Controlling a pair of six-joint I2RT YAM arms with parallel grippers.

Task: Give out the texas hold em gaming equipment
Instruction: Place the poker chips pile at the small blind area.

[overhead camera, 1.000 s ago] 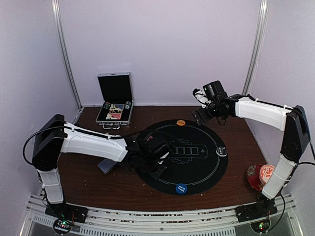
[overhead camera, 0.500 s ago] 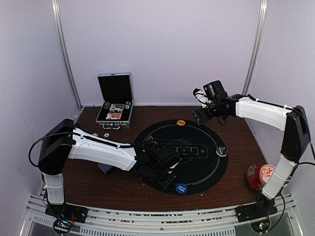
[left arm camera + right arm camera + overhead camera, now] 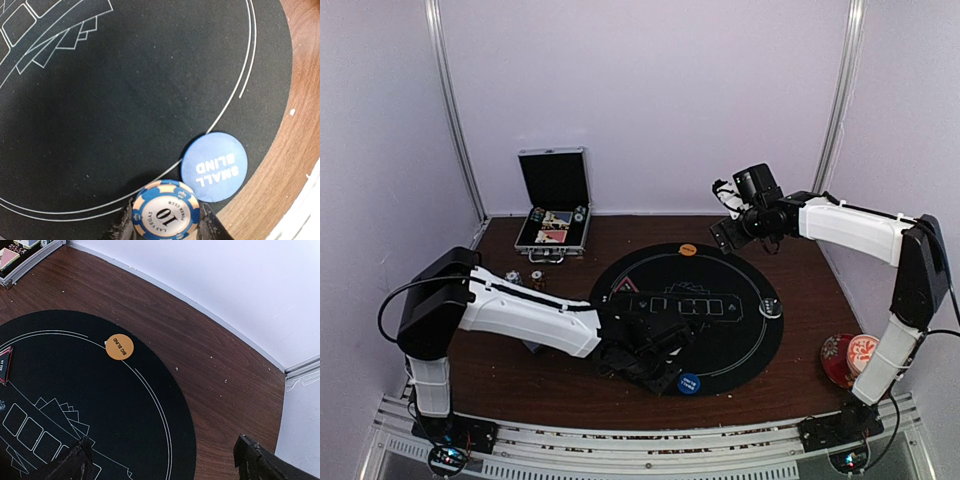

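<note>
- Left wrist view: blue-and-white "10" poker chip (image 3: 166, 214) pinched by its rim in the left claw (image 3: 165, 228), clenched.
- Chip sits just beside the blue small-blind disc (image 3: 214, 166), at the near edge of the black mat (image 3: 125, 100).
- Right claw (image 3: 165, 465) released, jaws wide, holding nothing, above the mat's far side near the orange big-blind disc (image 3: 119, 346).
- Open case (image 3: 553, 228) on the bench (image 3: 210, 370), far left.

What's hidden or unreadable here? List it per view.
Left wrist: the poker chip sits between the left fingers, its bottom cut off by the frame edge. Whether it touches the mat cannot be told.
Top view: that chip and the fingers are hidden under the left arm. The case contents are too small to identify. The cup and saucer are partly behind the right arm.
Right wrist: the red triangle marker is cut by the left edge.
</note>
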